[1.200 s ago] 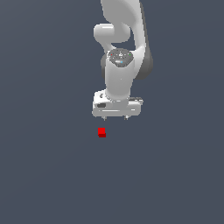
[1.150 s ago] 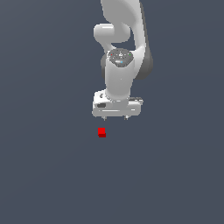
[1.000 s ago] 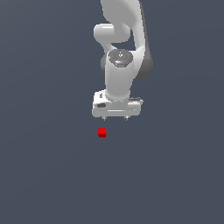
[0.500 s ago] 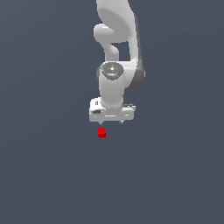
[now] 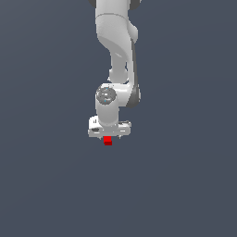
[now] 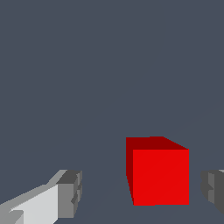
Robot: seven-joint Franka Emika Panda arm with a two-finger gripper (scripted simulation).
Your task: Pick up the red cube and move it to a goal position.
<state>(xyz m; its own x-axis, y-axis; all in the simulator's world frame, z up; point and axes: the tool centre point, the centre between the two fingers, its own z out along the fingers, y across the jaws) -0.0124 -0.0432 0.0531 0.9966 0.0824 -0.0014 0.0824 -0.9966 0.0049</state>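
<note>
1. Over the last second or so we brought the hand [image 5: 109,137] down and toward the red cube [image 5: 108,141]. A second earlier the cube lay clear of the hand in the exterior view, and by this moment the hand's body stood right over it, with nearly the whole cube still showing beneath.
2. In the wrist view the fingers [image 6: 70,194] stood apart with the red cube [image 6: 159,175] between them, nearer one finger than the other and touching neither, as far as we could tell.
3. The cube sat flat on the plain grey worktop [image 5: 185,185], well away from any edge that we could see.
4. We judged the approach nearly done. What remained was to centre the hand, lower it a little, and close it; the off-centre cube could be nudged as the fingers closed.
5. We saw nothing else on the worktop, no obstacle and no goal marker.
</note>
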